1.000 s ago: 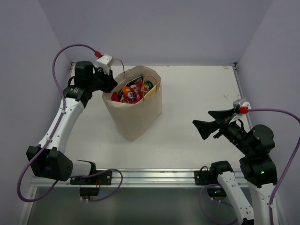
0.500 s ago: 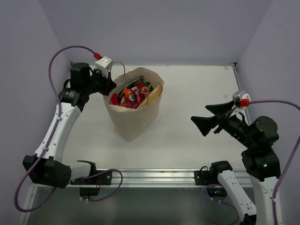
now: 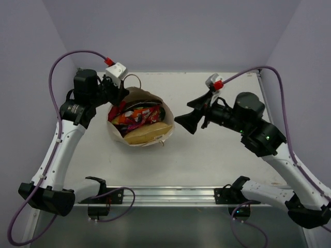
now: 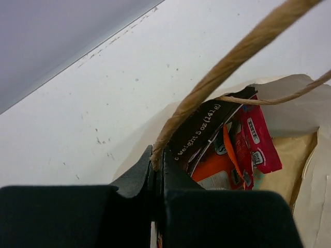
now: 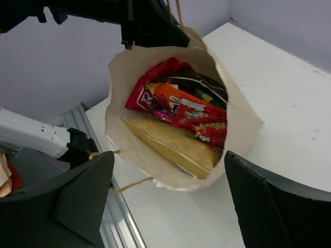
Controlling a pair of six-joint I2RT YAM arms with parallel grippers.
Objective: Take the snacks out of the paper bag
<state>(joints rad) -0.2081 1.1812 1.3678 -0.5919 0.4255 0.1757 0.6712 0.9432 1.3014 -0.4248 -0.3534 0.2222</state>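
Paper bag (image 5: 116,98) hangs tilted, its cord handle (image 4: 222,62) pinched in our left gripper (image 4: 156,173); snacks (image 5: 181,119) may spill before our wide-open right gripper (image 3: 186,121) reaches in.

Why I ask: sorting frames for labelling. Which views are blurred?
Left wrist: the left pincer, pinching the cord handle, is a dark blur; print on the dark packet reads clearly. Right wrist: the right pincer looms dark and soft, the snacks in the bag crisp. Top external: evenly lit, sharp, no glare.
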